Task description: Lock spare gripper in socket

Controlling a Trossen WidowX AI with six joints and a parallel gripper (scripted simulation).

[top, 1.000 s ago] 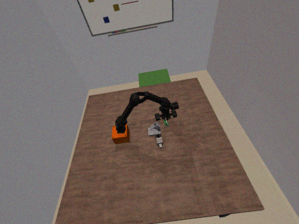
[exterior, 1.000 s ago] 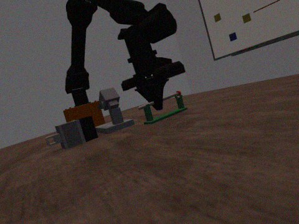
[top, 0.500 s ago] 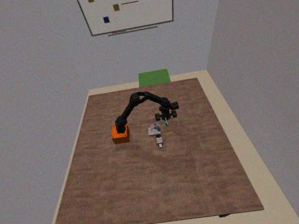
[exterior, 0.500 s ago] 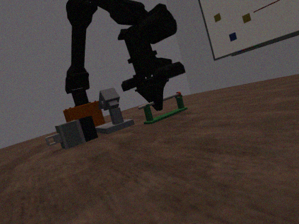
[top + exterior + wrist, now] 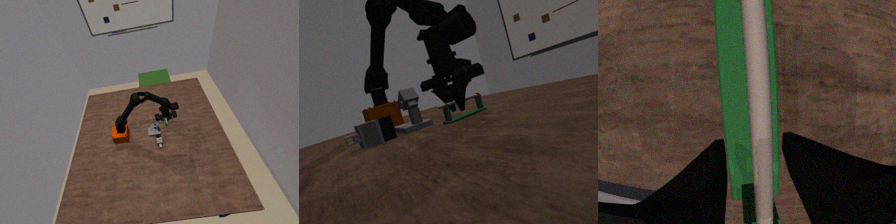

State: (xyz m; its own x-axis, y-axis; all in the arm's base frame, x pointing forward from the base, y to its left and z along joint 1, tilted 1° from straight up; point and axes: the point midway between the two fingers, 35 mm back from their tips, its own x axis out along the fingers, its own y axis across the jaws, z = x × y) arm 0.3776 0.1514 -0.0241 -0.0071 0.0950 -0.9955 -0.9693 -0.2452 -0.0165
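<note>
The pin, pale with a red head, lies across both posts of the green rack. My gripper is open, its fingers low on either side of the pin with a gap on each side in the wrist view. The grey mount stands beside the rack, its raised socket tilted and with no pin through it. The spare gripper, a grey block with a black part and a small holed tab, lies on the table near the mount.
The orange base block of the arm stands behind the mount in the exterior view. The mount's grey base shows at the lower left of the wrist view. A green panel is at the table's far edge, and a whiteboard hangs on the wall.
</note>
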